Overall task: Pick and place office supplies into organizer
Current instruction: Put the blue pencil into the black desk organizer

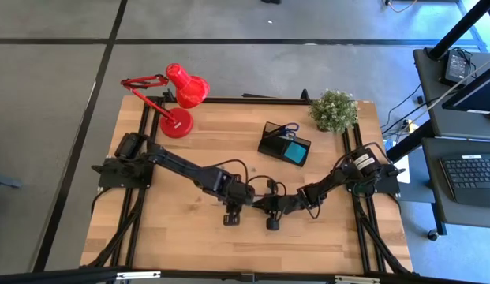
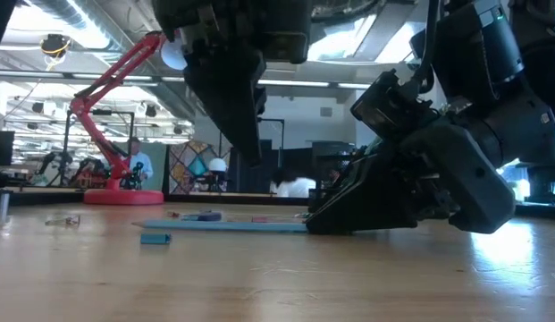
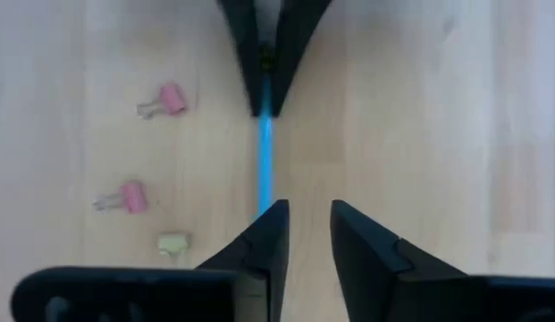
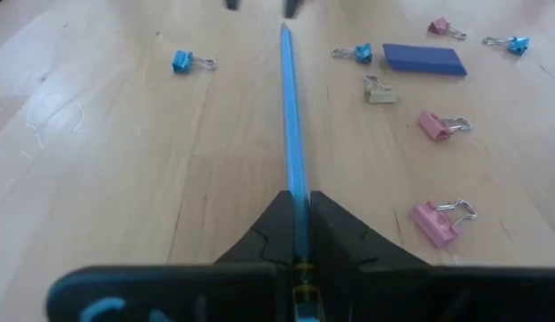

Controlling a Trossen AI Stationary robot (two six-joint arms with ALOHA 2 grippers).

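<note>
Both arms meet near the middle of the wooden counter [image 1: 173, 229]. The right tool [image 4: 299, 234] is clenched on one end of a blue pencil [image 4: 290, 107], which runs level just above the counter toward the left tool [image 3: 302, 234]. The left tool's fingers [image 3: 366, 250] stand apart, released, with the pencil's free end just before the gap between them. Around the pencil lie small loose supplies: pink binder clips [image 4: 436, 219], blue binder clips [image 4: 186, 61], a pale clip [image 4: 378, 89] and a flat dark blue eraser [image 4: 424, 58]. The black organizer [image 1: 284, 143] stands toward the far side of the counter, between a red desk lamp [image 1: 177, 99] and a small potted plant [image 1: 334, 110]; blue scissors handles [image 1: 289, 128] and a teal sticky-note pad [image 1: 295, 151] show in it.
</note>
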